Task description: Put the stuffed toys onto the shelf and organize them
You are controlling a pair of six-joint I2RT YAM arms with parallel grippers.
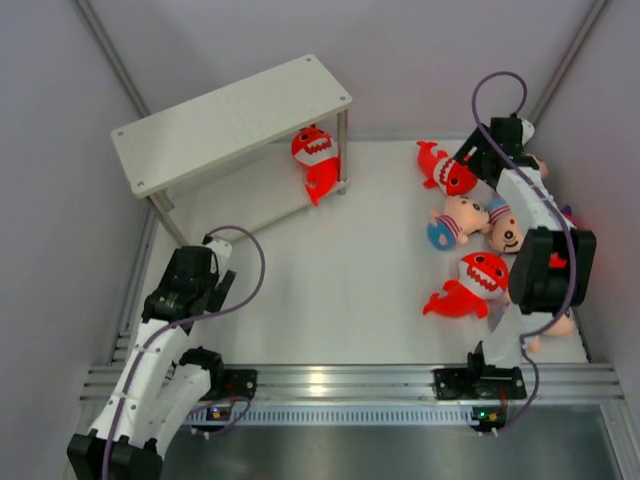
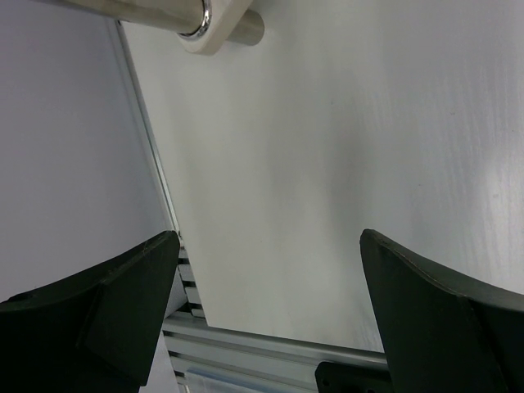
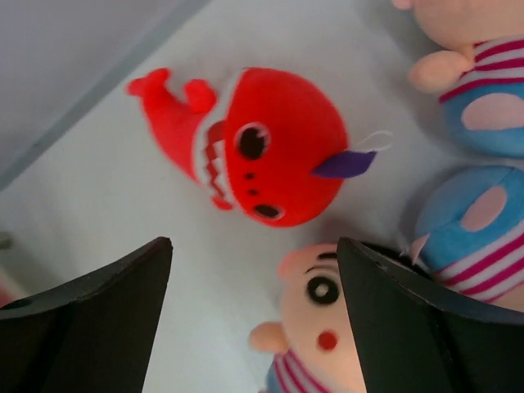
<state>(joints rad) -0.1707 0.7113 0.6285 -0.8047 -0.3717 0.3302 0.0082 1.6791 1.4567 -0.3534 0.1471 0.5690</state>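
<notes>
The white two-tier shelf point(image 1: 230, 115) stands at the back left. One red shark point(image 1: 317, 160) leans at the right end of its lower tier. On the table at the right lie a second red shark point(image 1: 447, 172), two boy dolls point(image 1: 455, 222) point(image 1: 505, 232) and a third red shark point(image 1: 470, 285). My right gripper point(image 1: 475, 152) is open and empty just above that second shark point(image 3: 278, 147), with a doll's head point(image 3: 315, 315) by its right finger. My left gripper point(image 1: 200, 275) is open and empty over bare table near the shelf's front leg point(image 2: 164, 16).
My right arm point(image 1: 545, 265) covers more toys at the far right; a peach bit point(image 1: 555, 325) shows under it. Two dolls' blue shorts point(image 3: 483, 237) lie at the right of the right wrist view. An aluminium rail point(image 1: 330, 380) runs along the near edge. Grey walls close both sides.
</notes>
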